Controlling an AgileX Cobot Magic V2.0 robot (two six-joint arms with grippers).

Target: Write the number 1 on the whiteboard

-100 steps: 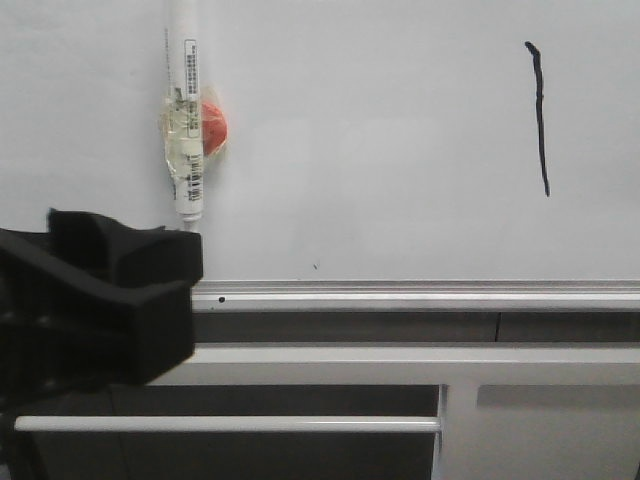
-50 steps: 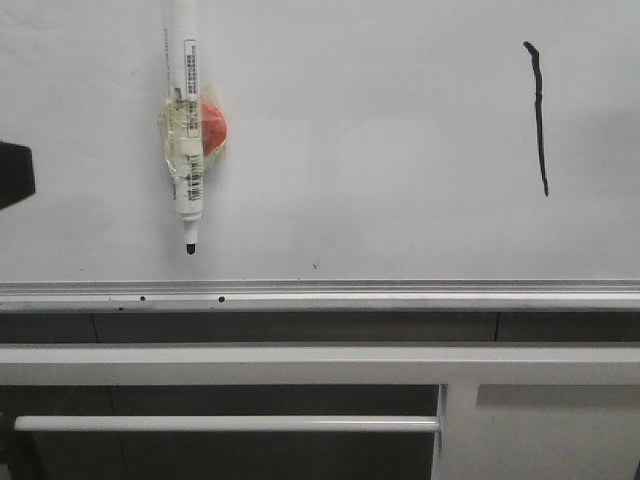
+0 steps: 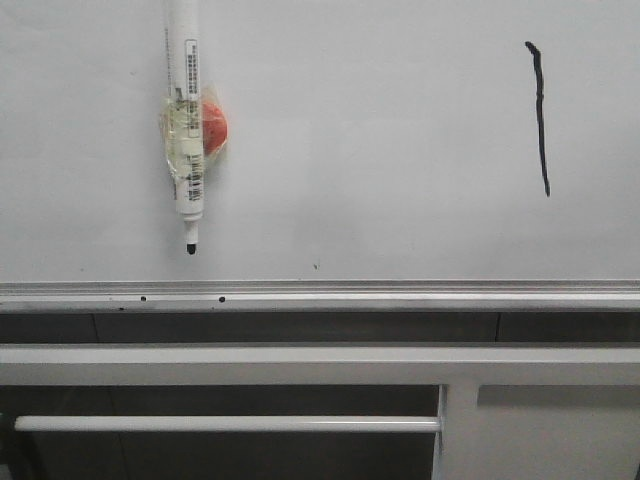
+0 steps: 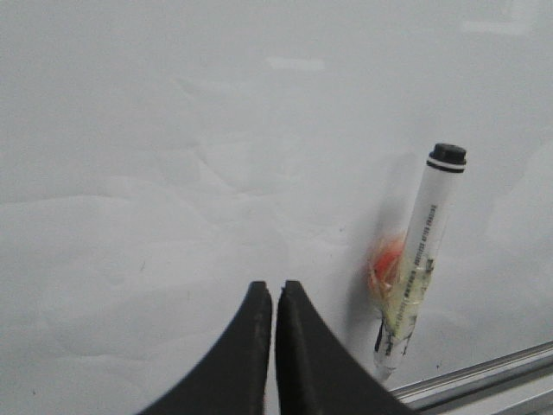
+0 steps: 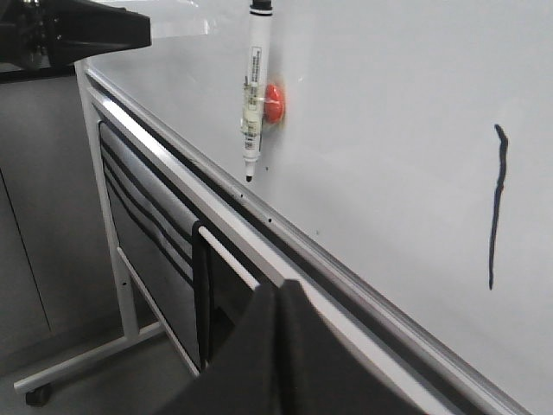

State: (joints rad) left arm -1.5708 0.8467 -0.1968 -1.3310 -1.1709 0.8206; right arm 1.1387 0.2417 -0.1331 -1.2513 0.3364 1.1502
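The whiteboard (image 3: 380, 150) fills the front view, with its silver rail (image 3: 400, 295) along the lower edge. The number 1 (image 3: 539, 115) is a thin black wavy stroke at the board's upper right; it also shows in the right wrist view (image 5: 496, 203). A white marker (image 3: 187, 120) hangs tip down on the board's left, taped to a red magnet (image 3: 213, 125). My left gripper (image 4: 273, 289) is shut and empty, facing the board beside the marker (image 4: 422, 259). My right gripper (image 5: 283, 287) is shut and empty, below the rail. Neither gripper shows in the front view.
Below the rail run white bars (image 3: 230, 424) and a white panel (image 3: 540, 430) of the board's stand. In the right wrist view the left arm (image 5: 73, 30) shows dark at the far end of the board, above the stand's legs (image 5: 86, 359).
The left gripper, which covered the lower left of the front view a second ago, has drawn off to the left and out of that view. The marker's tip is now uncovered.
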